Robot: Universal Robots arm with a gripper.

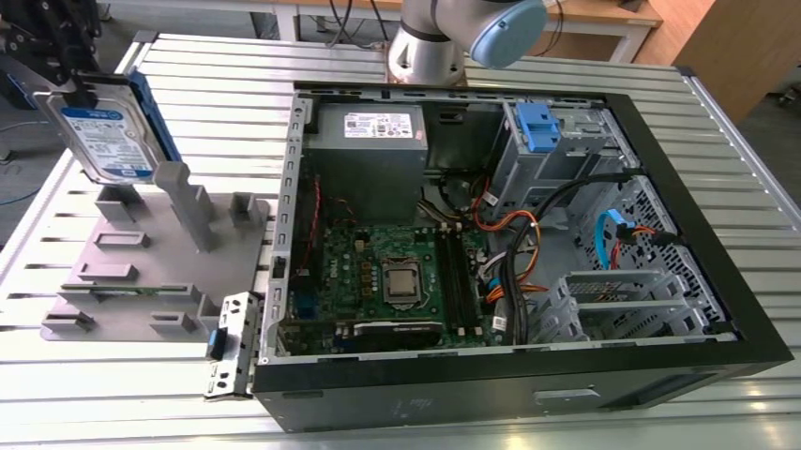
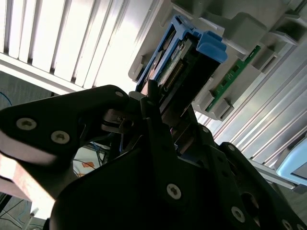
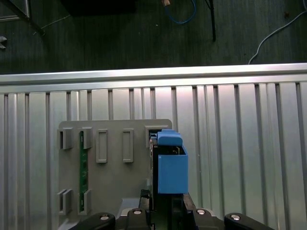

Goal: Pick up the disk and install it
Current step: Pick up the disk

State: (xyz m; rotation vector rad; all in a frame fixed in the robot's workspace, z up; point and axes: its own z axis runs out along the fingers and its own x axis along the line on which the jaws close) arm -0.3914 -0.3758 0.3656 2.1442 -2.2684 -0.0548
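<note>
Black gripper [image 2: 160, 103] links and screw heads are seen closest in the second wrist view, with the jaws closed on the disk [image 2: 210, 48] and clamped on its two flat sides. In the first wrist view the gripper [image 3: 165, 211] is seen from above, and the blue carrier frame of the disk [image 3: 171, 172] is gripped edge-on between the jaws.

In the exterior view the gripper [image 1: 78, 92] is seen at the far corner on the exterior view's left. There the disk [image 1: 111, 131] is held upright with its white-and-blue label facing the camera and its blue frame along the far edge. It is held close above the grey fixture plate [image 1: 163, 272], just beside a tall grey post [image 1: 188, 202]. Whether its lower edge is clear of the plate's slots cannot be told.

The fixture plate [image 3: 115, 182] is laid on a slatted aluminium table [image 3: 240, 143], and a green circuit board [image 3: 83, 163] is seated in one of its slots.

An open computer case [image 1: 501, 389] is laid on its side on the table [image 1: 126, 394], to the exterior view's right of the plate and well apart from the disk. A green motherboard [image 1: 375, 272], a grey power supply box [image 1: 370, 141] and a metal drive cage [image 1: 569, 155] with a small blue latch piece [image 1: 535, 127] are seen inside it. Orange and black cables [image 1: 513, 225] are strung across the middle. The arm's joint [image 1: 507, 33], capped in pale blue, is seen behind the case.
</note>
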